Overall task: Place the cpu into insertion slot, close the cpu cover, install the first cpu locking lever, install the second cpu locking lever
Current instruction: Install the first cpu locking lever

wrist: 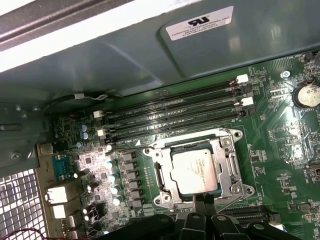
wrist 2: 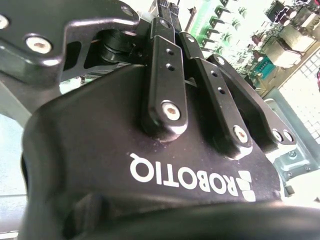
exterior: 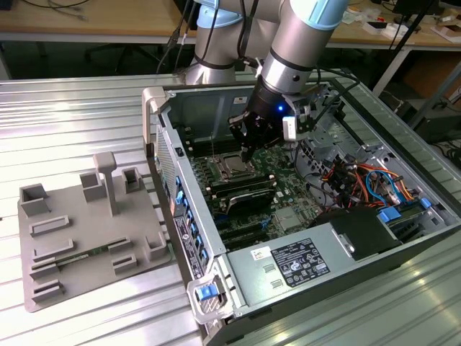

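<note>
With the cpu [wrist: 194, 171] lying seated under the closed cpu cover [wrist: 227, 167], the gripper [wrist: 202, 199], jaws pinched narrow, is hovering at the socket's edge, levers seemingly outstanding.

The cpu [wrist: 194, 171], a flat square chip with a dull silver top, lies level in the insertion slot [wrist: 161, 176], just beyond the gripper [wrist: 202, 200] fingertips. The cpu cover [wrist: 231, 159], a thin metal frame, lies closed around it, its edges bordering the chip.
</note>
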Available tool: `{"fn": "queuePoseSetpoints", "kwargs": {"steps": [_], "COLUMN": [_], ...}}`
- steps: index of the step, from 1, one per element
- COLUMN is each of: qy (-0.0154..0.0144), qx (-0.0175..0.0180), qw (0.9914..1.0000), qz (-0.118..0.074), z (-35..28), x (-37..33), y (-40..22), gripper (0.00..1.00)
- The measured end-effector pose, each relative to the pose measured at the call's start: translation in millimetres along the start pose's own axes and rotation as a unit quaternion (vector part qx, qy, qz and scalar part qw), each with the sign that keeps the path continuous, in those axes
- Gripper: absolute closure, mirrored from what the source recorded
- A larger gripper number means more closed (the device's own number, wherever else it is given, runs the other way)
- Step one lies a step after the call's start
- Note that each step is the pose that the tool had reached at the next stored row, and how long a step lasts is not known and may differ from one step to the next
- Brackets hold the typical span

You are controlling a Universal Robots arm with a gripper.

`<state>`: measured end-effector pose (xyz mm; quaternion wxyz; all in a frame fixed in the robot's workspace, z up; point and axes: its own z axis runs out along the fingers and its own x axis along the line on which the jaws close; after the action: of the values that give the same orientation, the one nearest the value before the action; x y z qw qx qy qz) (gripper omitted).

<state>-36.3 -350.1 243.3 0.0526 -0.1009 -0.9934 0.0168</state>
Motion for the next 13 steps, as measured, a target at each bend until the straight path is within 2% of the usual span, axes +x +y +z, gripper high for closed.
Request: {"fn": "queuePoseSetpoints", "kwargs": {"steps": [13], "qy": [-0.0004], "qx": [0.0005], "qw": [0.99994], "qz": [-0.011], "z": [0.0], "x": [0.0], "y": [0.0], "gripper": [0.89]}}
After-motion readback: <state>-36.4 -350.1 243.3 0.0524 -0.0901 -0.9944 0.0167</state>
